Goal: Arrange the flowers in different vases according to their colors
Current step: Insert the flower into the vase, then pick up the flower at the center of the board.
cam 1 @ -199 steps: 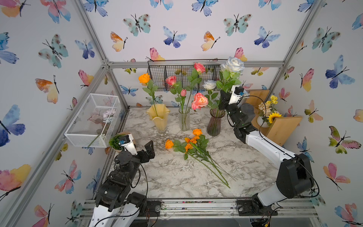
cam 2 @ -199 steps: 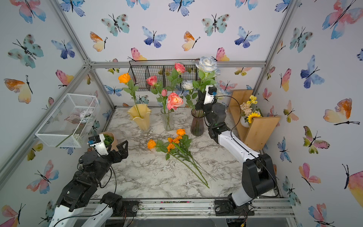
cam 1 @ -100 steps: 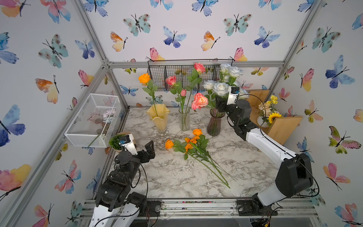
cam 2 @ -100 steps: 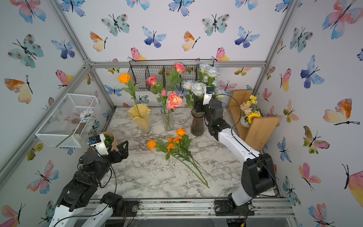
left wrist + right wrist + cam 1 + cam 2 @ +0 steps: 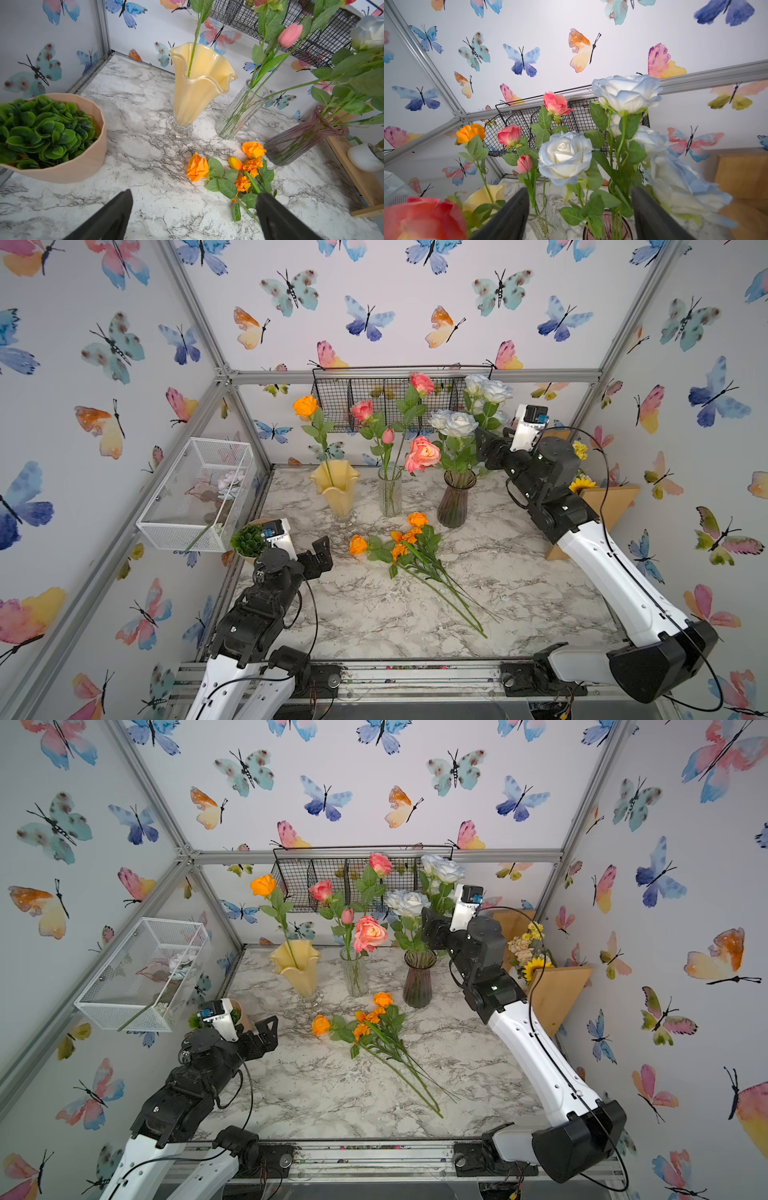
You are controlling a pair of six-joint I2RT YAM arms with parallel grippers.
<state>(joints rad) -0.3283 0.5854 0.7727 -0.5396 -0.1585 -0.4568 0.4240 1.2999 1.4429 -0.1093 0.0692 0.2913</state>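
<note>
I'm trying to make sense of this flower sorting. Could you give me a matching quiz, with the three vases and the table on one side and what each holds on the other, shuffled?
Column one:
1. yellow vase
2. clear vase
3. purple vase
4. marble tabletop

Column two:
A. white roses
B. loose orange flowers lying flat
C. single orange rose
D. pink flowers

Pairs: 1-C, 2-D, 3-A, 4-B.
</note>
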